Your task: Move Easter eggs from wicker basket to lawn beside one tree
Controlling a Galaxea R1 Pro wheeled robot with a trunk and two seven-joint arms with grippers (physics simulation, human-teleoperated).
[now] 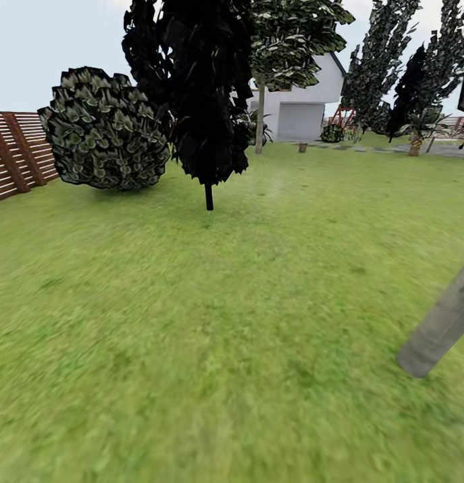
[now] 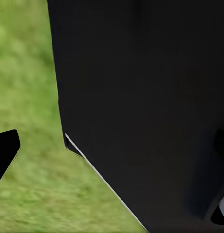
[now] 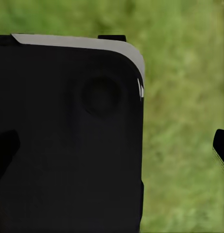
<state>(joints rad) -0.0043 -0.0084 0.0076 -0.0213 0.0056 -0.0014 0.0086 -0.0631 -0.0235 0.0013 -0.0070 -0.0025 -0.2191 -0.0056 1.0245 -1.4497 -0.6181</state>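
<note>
Head view was taken up by the lawn (image 1: 212, 335), with a grey leaning trunk (image 1: 441, 323) at lower right and a round bush (image 1: 104, 131) at upper left. Basket and eggs could not be placed, so a slow scan was judged best. Jaw states could not be told.

Landmark: thin-stemmed black-leaved tree (image 1: 205, 100), standing on the mottled green lawn (image 1: 192, 335). Left of it: round dark-green bush (image 1: 104, 131); farther left, brown slatted wooden fence (image 1: 17, 151). Behind it, right: white house (image 1: 302, 100). Before it, far right: leaning grey-beige trunk (image 1: 440, 325).
</note>
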